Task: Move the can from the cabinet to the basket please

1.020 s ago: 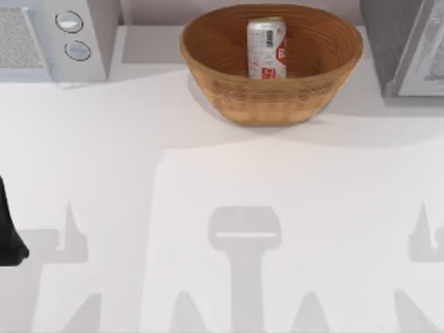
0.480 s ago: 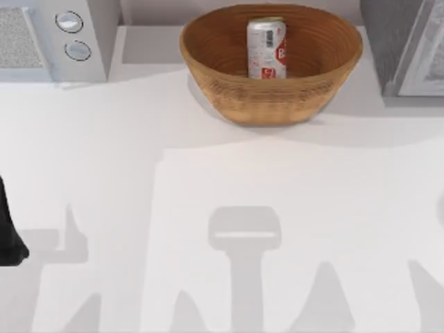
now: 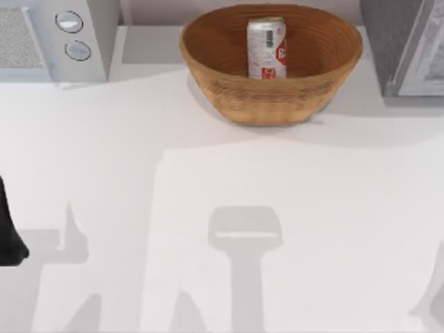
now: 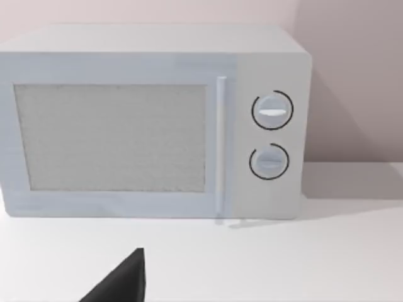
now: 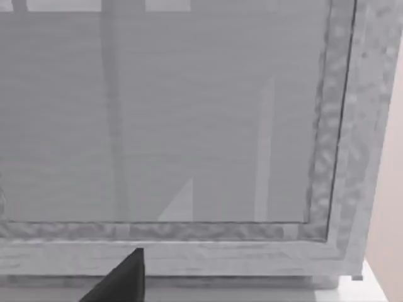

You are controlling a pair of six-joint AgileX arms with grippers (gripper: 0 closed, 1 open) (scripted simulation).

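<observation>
Top view: the can [image 3: 266, 48] stands upright inside the basket [image 3: 270, 97], at the far middle of the white bench [image 3: 277, 180]. The basket's woven wall hides the can's base. At the far right stands the dark grey cabinet [image 3: 406, 45], partly in view, its paler framed door panel facing the bench; it is close beside the basket. At the far left stands a light-grey microwave [image 3: 52, 38] with two round knobs.

Left arm [image 3: 8, 229]: a dark part of it lies at the left edge of the bench, near side. Left wrist view: the left gripper [image 4: 123, 280] appears as a single dark tip before the microwave; whether it is spread or pressed together cannot be told.

Right wrist view: the right gripper [image 5: 123, 280] appears as a dark tip facing the cabinet door; its state likewise cannot be told.
</observation>
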